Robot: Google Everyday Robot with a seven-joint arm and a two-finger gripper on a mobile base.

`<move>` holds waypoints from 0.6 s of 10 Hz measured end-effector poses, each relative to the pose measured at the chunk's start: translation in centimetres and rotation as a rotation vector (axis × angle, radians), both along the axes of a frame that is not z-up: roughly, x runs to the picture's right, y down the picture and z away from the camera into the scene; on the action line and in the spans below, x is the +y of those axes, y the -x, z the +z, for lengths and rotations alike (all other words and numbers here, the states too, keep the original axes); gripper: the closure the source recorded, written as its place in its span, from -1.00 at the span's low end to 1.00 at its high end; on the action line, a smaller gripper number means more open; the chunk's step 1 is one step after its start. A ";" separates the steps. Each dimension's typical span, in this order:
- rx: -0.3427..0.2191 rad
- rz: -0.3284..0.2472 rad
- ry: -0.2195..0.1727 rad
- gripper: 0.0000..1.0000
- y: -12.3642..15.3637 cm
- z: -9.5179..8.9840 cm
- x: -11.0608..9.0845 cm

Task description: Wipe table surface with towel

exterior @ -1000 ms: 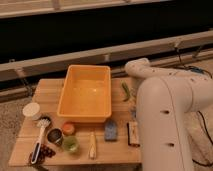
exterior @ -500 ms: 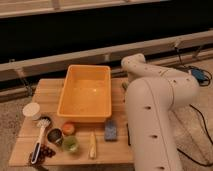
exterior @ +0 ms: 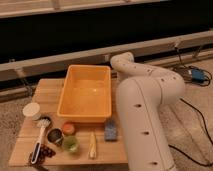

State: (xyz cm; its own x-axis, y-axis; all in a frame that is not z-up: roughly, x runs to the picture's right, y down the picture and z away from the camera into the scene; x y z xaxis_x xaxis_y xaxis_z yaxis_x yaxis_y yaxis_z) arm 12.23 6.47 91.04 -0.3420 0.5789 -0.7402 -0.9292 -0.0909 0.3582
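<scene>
Camera view: my arm [exterior: 145,107] has swung left across the table [exterior: 50,92], hiding the gripper, fingers together; towel unseen.

I see the light wooden slatted table top [exterior: 47,90] carrying a large orange plastic tub [exterior: 86,93] near its middle. Left of the tub stands a round white container [exterior: 31,110]. Along the front edge lie a white-headed dish brush [exterior: 39,135], a small orange-lidded cup [exterior: 68,128], a small green cup [exterior: 71,144], a pale stick-shaped object [exterior: 92,145] and a blue-grey rectangular sponge block [exterior: 110,130].
</scene>
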 end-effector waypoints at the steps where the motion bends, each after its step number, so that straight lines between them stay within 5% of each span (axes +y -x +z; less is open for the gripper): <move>1: -0.021 -0.004 0.008 1.00 0.8 -0.6 0.5; 6: -0.089 0.006 0.111 1.00 2.4 -5.0 5.5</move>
